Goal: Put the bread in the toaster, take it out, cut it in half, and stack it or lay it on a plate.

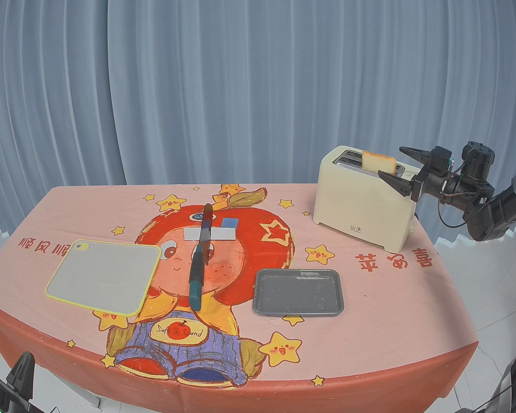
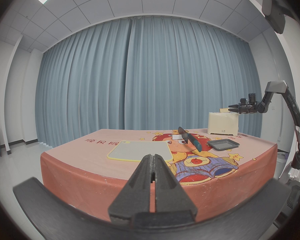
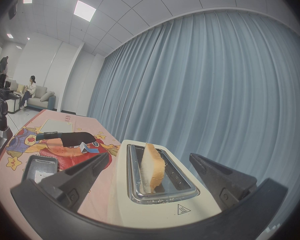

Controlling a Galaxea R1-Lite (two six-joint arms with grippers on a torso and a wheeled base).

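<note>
Bread [image 3: 152,170] upright in the toaster [image 1: 364,199], right gripper [image 1: 390,162] beside it.
Left gripper [image 2: 153,184], jaws pressed together, off the table's [image 1: 384,316] near left corner. Cutting board [image 1: 104,276] by the left edge; knife [image 1: 199,256] (blade on a small block) and grey plate [image 1: 298,292] mid-table. Toaster at the far right corner; right jaws spread.

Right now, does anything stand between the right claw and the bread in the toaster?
Nothing visible does. The open right claw faces the bread, which sticks up from the toaster slot, with only air between them.
</note>
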